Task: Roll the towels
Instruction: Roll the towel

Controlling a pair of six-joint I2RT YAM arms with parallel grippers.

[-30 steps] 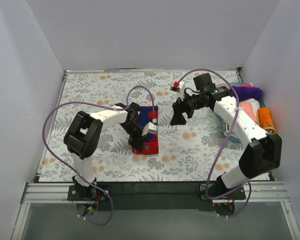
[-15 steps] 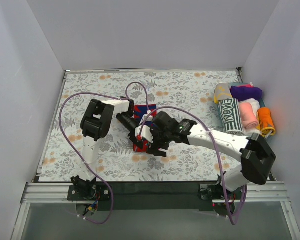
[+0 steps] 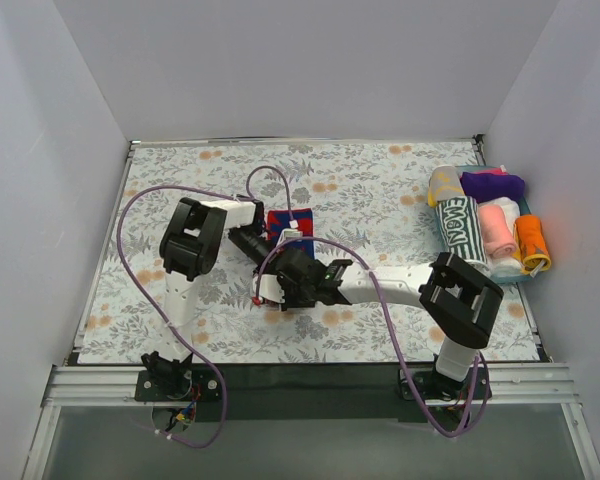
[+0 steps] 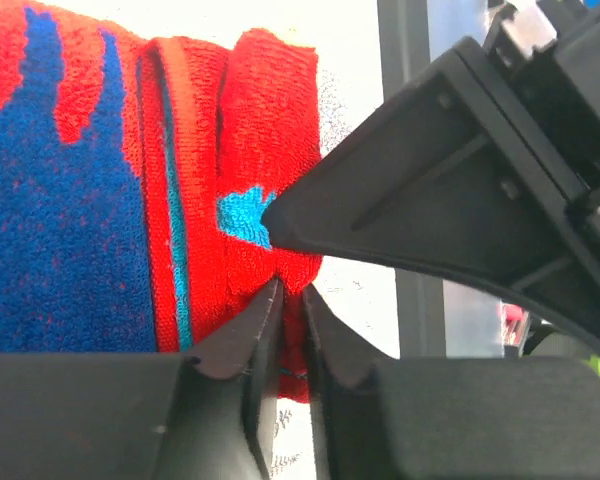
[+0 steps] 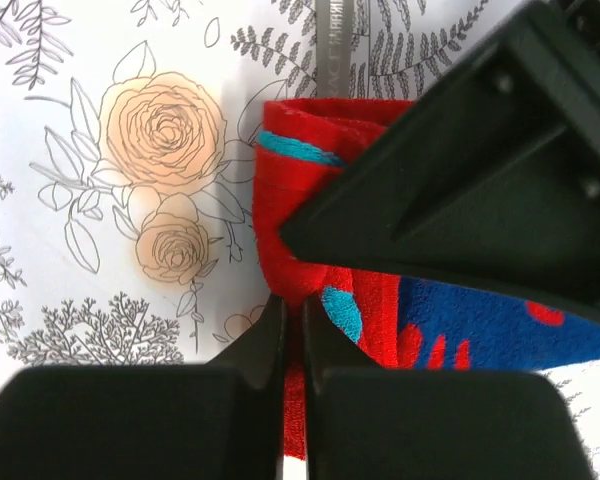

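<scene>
Red-and-blue terry: one towel (image 3: 292, 222), lying on the floral cover (image 3: 380, 180) left of centre. From above its far half shows and its near half is hidden under my two wrists. Its red end is doubled over into a thick fold with a teal stripe, seen close in the left wrist view (image 4: 100, 200) and the right wrist view (image 5: 310, 250). Left gripper (image 3: 268, 262): fingers narrow, nipped on the red edge of that fold, cloth showing between the tips (image 4: 288, 295). Right gripper (image 3: 280, 286): reached across from the right side, fingers likewise pressed together on the red edge, a strip of cloth caught between them (image 5: 292, 305). The two grippers meet at the same end of the towel, each with one of the other's dark fingers close in its wrist view. Tray (image 3: 525, 280), teal, at the right edge of the cover and well apart from the towel. It holds a pink roll (image 3: 495, 232), a green-and-white roll (image 3: 460, 230), an orange roll (image 3: 532, 240) and a purple roll (image 3: 492, 185), packed side by side.
</scene>
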